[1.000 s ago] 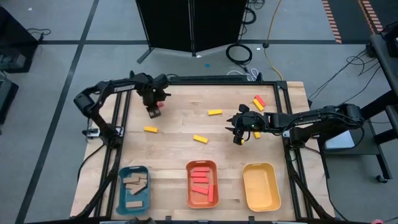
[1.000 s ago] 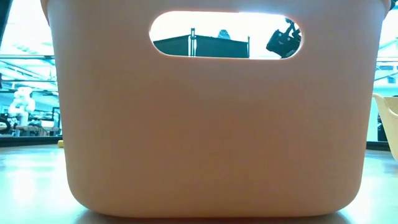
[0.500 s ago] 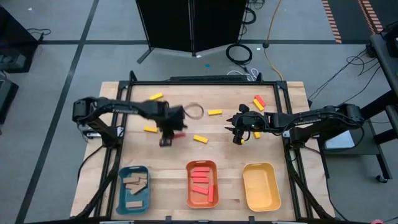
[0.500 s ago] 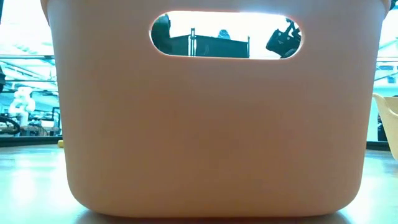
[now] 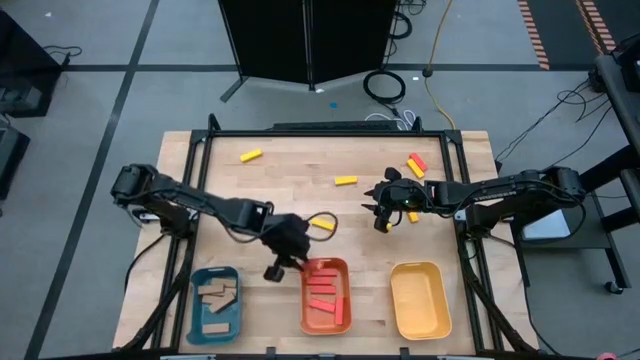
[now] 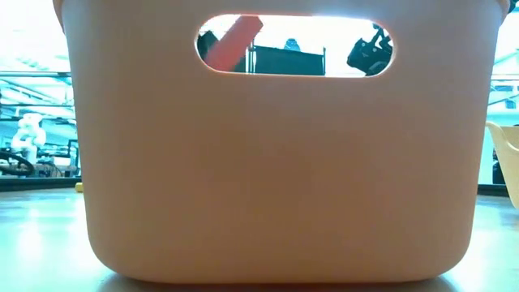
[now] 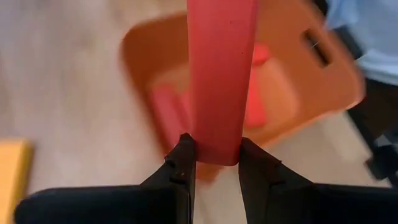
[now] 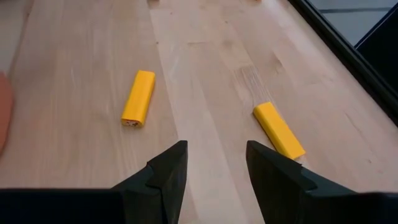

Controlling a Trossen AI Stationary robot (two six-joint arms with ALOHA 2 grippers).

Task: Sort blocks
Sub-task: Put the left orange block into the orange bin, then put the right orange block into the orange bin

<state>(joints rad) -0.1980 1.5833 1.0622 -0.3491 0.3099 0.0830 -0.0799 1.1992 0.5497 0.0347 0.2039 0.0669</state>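
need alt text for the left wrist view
The left gripper pinches a red block between its two dark fingers, holding it above the orange tray, where other red blocks already lie.

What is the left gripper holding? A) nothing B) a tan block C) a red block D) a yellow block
C: the left gripper is shut on a red block, right over the orange tray where other red ones already lie.
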